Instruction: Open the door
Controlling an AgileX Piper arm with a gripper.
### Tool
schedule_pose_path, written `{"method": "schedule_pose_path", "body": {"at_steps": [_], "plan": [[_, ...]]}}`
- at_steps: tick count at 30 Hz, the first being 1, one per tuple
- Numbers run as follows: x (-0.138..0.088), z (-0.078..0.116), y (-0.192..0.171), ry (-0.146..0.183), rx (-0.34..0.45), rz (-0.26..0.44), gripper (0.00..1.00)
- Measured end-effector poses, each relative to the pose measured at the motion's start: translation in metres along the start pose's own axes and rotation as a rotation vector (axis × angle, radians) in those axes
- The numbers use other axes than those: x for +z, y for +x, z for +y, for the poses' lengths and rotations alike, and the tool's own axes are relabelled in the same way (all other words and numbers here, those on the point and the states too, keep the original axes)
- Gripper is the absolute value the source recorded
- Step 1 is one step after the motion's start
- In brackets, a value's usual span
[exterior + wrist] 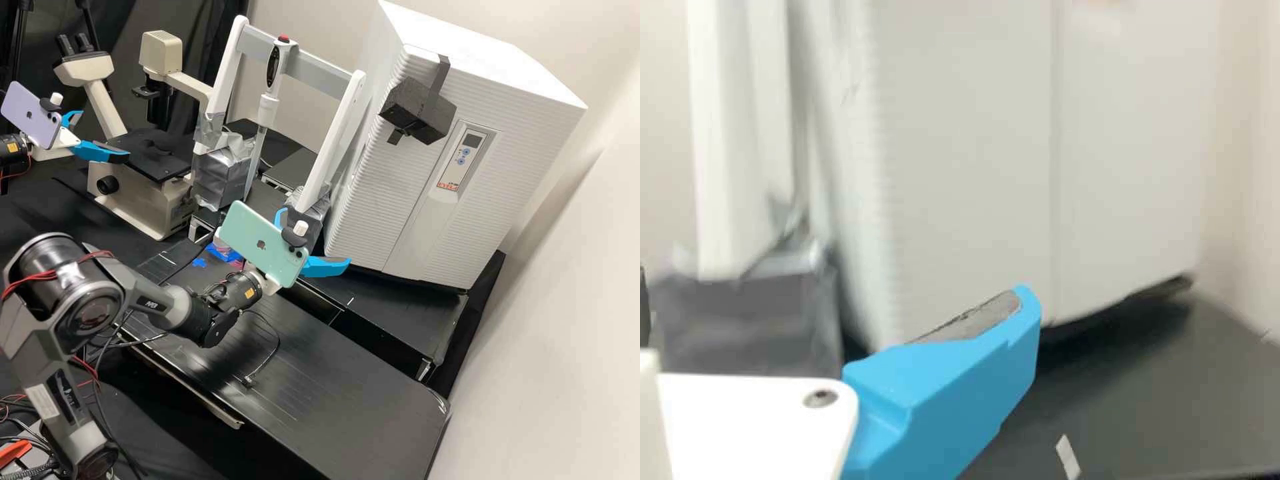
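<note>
The door [377, 190] forms part of the front of the white cabinet [480, 227] and looks closed, its face flush with the cabinet. It is probably a broad, stiff panel with real weight, so it should swing as one piece rather than flex, perhaps with a seal that resists at first and then gives suddenly. The ribbed shell looks like hard plastic, likely slippery and offering little to pinch.

The better hold seems to be the dark block [419, 113], high on the cabinet's front, which I take for an added handle. It looks like foam: light, somewhat soft and grippy, but easy to dent or tear. The strap [438, 80] running from it over the cabinet's top edge may slip if pulled askew. A grasp around the middle of the block, followed by a slow, even pull away from the cabinet, should spare both.

The gripper [317, 235] is in front of the cabinet's lower part, well apart from the block, its blue fingers [327, 267] spread wide with nothing held between them
</note>
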Motion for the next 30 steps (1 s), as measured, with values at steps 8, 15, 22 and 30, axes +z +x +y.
{"method": "schedule_pose_path", "body": {"at_steps": [8,15,22,30], "plan": [[-0.037,0.029,0.031,-0.026,0.122,0.02,1.0],[-0.063,0.047,0.052,-0.045,0.168,-0.004,1.0],[-0.067,0.057,0.071,-0.052,0.2,-0.056,1.0],[-0.064,0.055,0.089,-0.064,0.188,-0.087,1.0]]}}
